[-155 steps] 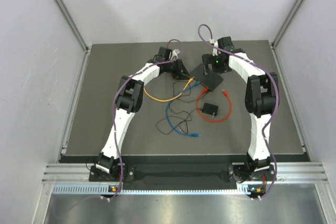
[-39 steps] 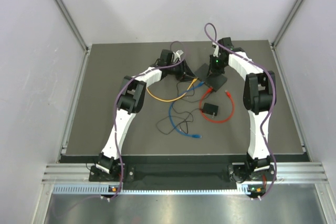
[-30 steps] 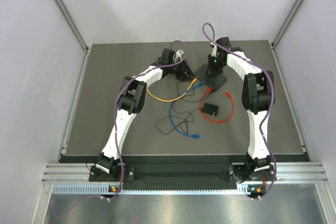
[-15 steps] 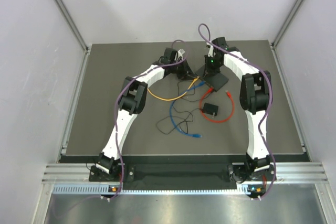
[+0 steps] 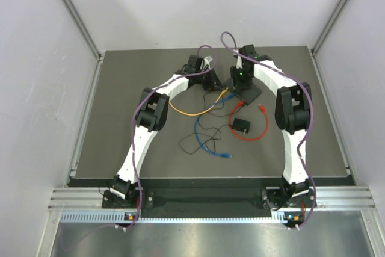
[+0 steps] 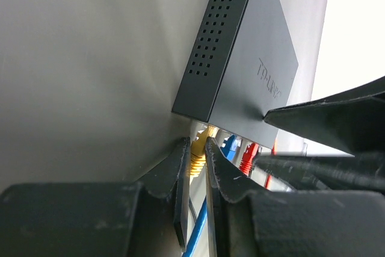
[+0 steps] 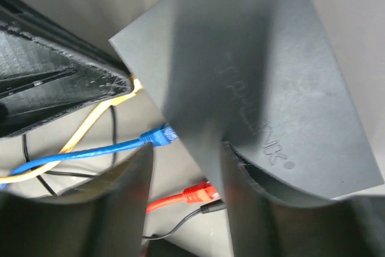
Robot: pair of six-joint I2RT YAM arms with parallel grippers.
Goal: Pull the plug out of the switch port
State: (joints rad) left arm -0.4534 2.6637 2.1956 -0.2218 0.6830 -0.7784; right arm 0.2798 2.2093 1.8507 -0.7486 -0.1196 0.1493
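**The switch** lies flat on the desk, toward 1 o'clock from the desk's centre, with its socket edge facing roughly 7 o'clock. Along that edge sit a yellow plug, a blue plug and a red plug. Their cables trail off toward 7 o'clock.

**Left claw**: it reaches in from about 9 o'clock. It is closed to a narrow gap, with the yellow plug pinched between its fingers.

**Right claw**: it is about half open and grips nothing. One finger rests on the switch's top face, apparently to brace it.

**Progress:** the grasp looks made, but the yellow plug appears seated in its socket, not yet out. The pull itself remains.

A small adapter block lies at 6 o'clock from the switch.
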